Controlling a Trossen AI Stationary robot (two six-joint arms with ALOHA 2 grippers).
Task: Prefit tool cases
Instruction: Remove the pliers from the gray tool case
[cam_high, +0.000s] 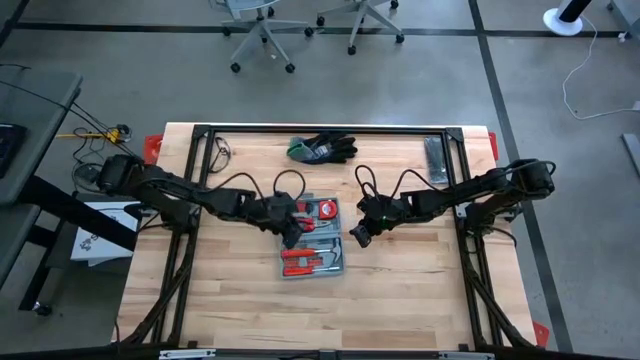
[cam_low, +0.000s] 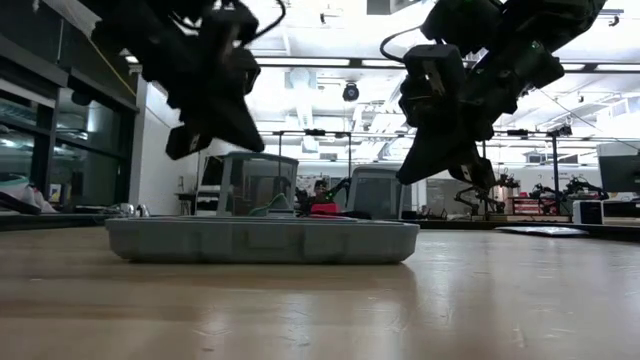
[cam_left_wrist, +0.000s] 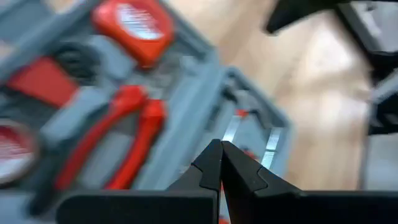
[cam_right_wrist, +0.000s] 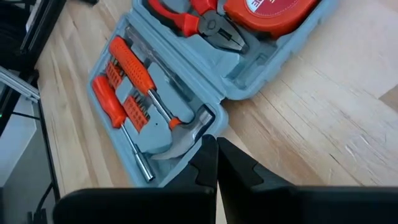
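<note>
One grey-blue hinged plastic tool case (cam_high: 312, 236) lies opened flat near the middle of the pale wooden table (cam_high: 400, 300), both halves facing up. In its moulded recesses I count one round red tape measure (cam_right_wrist: 273, 12), one pair of red-handled pliers (cam_right_wrist: 199, 18), one red-handled screwdriver (cam_right_wrist: 134, 68), one hammer with a steel head (cam_right_wrist: 180, 140) and a small rack of red bits (cam_right_wrist: 137, 109).

Two dark arms reach in toward the case. The left hand (cam_high: 291, 236) hangs over the case's left edge, fingers pressed fully together with nothing between them; its wrist camera looks down past the touching fingertips (cam_left_wrist: 214, 165) onto the pliers and the case's middle ridge. The right hand (cam_high: 359, 237) sits just beside the case's right edge, clear of it, its fingers likewise closed tight and empty, the tips pointing at the corner by the hammer. From table height both hands hover above the case's rim without touching it.

Beyond the case, toward the far edge of the table, lies one heap of black-and-green gloves (cam_high: 322, 149), and to the right of that one narrow dark grey flat bar (cam_high: 436, 160). A black metal frame (cam_high: 330, 130) borders the table around the case. Two office chairs (cam_high: 262, 25) stand on the grey floor past the far edge.
</note>
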